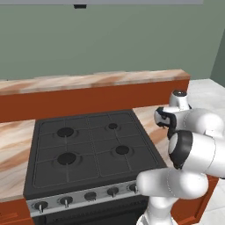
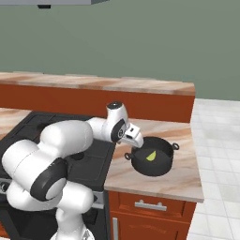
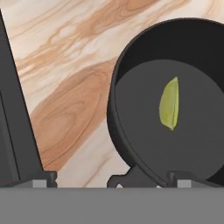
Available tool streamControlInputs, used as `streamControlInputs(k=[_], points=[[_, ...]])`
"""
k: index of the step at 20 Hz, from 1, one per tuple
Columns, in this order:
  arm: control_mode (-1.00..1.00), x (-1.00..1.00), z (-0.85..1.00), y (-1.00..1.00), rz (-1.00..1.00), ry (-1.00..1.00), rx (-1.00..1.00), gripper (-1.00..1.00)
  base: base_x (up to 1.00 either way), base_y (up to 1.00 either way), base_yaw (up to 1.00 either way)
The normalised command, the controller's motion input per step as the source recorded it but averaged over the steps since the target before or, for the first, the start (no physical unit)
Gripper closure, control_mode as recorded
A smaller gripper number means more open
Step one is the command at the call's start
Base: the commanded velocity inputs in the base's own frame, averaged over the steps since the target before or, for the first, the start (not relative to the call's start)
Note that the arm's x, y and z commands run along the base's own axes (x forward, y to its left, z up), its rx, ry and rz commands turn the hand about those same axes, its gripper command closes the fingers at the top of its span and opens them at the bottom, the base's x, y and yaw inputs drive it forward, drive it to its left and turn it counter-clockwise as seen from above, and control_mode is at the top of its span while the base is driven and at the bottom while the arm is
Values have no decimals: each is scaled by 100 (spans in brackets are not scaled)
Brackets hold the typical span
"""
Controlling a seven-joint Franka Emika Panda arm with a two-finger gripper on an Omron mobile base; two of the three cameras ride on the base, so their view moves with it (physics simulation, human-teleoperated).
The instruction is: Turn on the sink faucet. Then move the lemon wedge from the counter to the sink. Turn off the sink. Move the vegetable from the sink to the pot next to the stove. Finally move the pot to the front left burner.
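A black pot (image 2: 159, 166) with two small handles stands on the marbled counter (image 2: 178, 180) just right of the stove (image 1: 88, 149). The yellow-green lemon wedge (image 2: 151, 155) lies on the pot's bottom. In the hand view the wedge (image 3: 169, 104) rests inside the pot (image 3: 114, 105), right of centre. My gripper (image 2: 135, 144) hangs just above the pot's left rim and near handle, jaws open with nothing between them. Its fingertips (image 3: 43, 178) straddle that handle in the hand view. The front left burner (image 1: 67, 158) is bare.
A raised counter ledge (image 1: 92, 81) runs along the back behind the stove. Black knobs (image 1: 66, 201) line the stove's silver front panel. The stove's dark edge (image 3: 11, 131) sits close to the left of the pot. The counter ends right of the pot, above tiled floor (image 2: 215, 140).
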Motion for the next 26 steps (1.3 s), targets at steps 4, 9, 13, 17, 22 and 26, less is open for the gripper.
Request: streamControlInputs(k=[4, 9, 13, 17, 22, 26], points=[[-100, 27, -15, -8, 3, 0, 0, -100, 0, 0, 0], [-100, 28, -17, -8, 4, 0, 0, -100, 0, 0, 0], [-100, 26, -16, -9, 5, 0, 0, -100, 0, 0, 0], [-100, 22, -15, -12, 3, 0, 0, -100, 0, 0, 0], [-100, 14, -19, -10, 0, 1, 0, -100, 0, 0, 0], [-100, 10, -26, -5, 0, 3, -1, -100, 0, 0, 0]])
